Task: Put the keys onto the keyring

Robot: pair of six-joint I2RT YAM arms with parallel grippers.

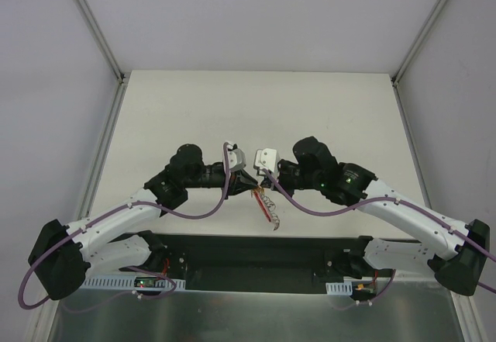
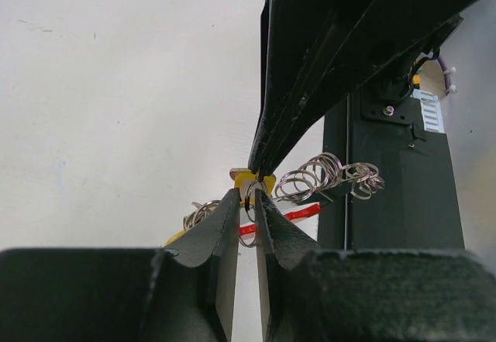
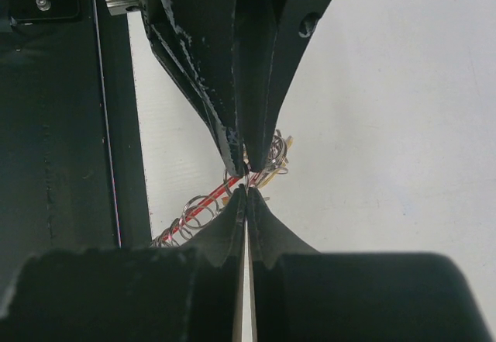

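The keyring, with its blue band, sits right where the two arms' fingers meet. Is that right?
Not quite. The band is red, not blue; the left wrist view shows it. The rest holds: the keyring sits right where the left fingers and the right fingers meet.

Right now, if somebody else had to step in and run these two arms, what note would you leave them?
Left tool: shut on a ring of the keyring.
Right tool: shut, tip to tip with the left one, right at a yellow key head; whether it grips the key is unclear.
Keyring: its coils and red band trail from that meeting point toward the arm bases.
Done: key and ring meet at the tool tips.
Left: I cannot tell if the key is threaded on; check that, then thread any others.
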